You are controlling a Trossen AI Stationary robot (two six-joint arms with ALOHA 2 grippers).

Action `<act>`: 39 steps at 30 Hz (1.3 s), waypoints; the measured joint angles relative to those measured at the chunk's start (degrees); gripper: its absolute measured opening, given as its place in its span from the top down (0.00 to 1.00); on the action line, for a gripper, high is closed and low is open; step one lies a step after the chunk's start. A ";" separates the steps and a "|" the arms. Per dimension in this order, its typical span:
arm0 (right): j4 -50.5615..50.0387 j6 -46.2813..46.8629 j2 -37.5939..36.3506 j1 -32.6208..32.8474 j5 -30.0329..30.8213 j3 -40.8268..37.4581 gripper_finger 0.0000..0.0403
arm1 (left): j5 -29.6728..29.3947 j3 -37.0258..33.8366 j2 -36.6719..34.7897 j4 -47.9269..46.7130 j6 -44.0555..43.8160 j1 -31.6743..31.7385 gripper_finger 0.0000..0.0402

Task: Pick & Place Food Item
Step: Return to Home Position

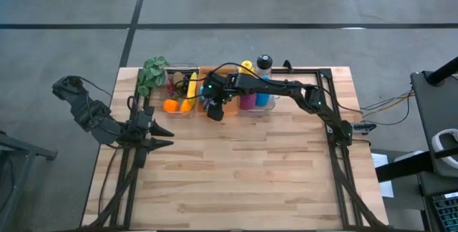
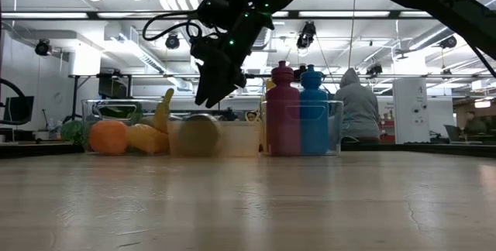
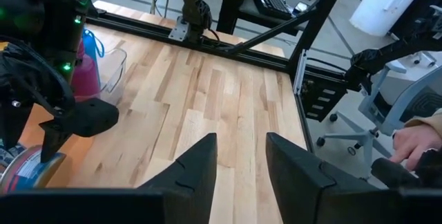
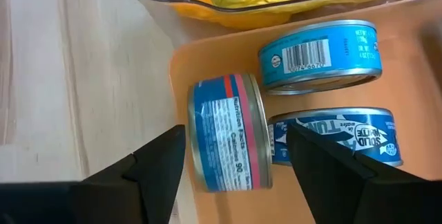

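The right tool [image 1: 214, 110] hangs wide open over the orange bin [image 4: 414, 96]. The blue and pink tuna can [image 4: 228, 133] lies on its side in the bin, right under the tool, between its fingers but not touching them. The left tool [image 1: 170, 137] waits open at the left edge of the wooden surface [image 1: 243, 167]. Far behind the right tool, a person in a grey hood [image 2: 356, 108] is in the bright room.

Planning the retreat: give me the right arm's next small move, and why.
Probably lift the right gripper straight up. Its open fingers flank the can, which lies on its side in the orange bin beside two other cans, so pulling back sideways could knock it. The left gripper waits open near the left edge of the table.
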 joint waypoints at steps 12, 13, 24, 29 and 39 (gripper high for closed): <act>-5.07 2.38 -2.46 0.71 -0.10 6.65 0.53 | 0.00 0.00 -0.02 0.02 0.08 -0.04 0.68; -5.53 2.80 -3.12 0.97 -0.07 7.54 0.56 | 0.00 0.00 -0.02 0.02 0.06 -0.04 0.68; -9.98 3.11 -13.90 8.73 0.02 13.42 0.95 | -0.86 0.00 -0.24 2.88 8.92 0.00 0.73; -12.07 0.92 -20.75 13.90 0.01 13.38 0.97 | -6.33 0.04 -2.06 6.65 13.75 0.00 0.89; -19.13 -1.96 -33.02 21.85 0.75 10.91 0.97 | -13.15 0.09 -8.57 8.02 18.40 0.00 0.99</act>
